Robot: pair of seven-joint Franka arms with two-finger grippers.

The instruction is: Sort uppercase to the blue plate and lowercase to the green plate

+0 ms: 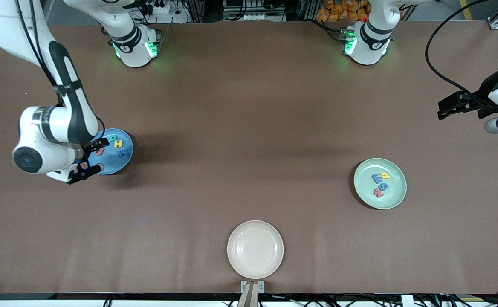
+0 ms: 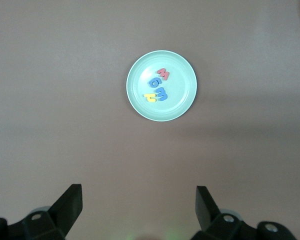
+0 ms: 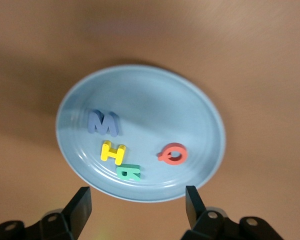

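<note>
apparently the sort is complete. the right gripper (image 3: 135, 205) is shown over the blue plate (image 1: 123, 164), fingers spread and nothing pinched; the uppercase (image 3: 132, 147) letters are seen lying in it. the lowercase (image 1: 380, 182) letters are gathered on the green plate (image 1: 396, 196), though one blue letter is hard to read. the left gripper (image 2: 139, 205), spread wide, is parked clear of the table's edge. only withdrawal of the right arm is called for next.

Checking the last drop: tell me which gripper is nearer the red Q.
Right. The right gripper hangs open over the blue plate, where the red Q lies. The left gripper waits open above bare table toward the left arm's end, well away from it.
</note>
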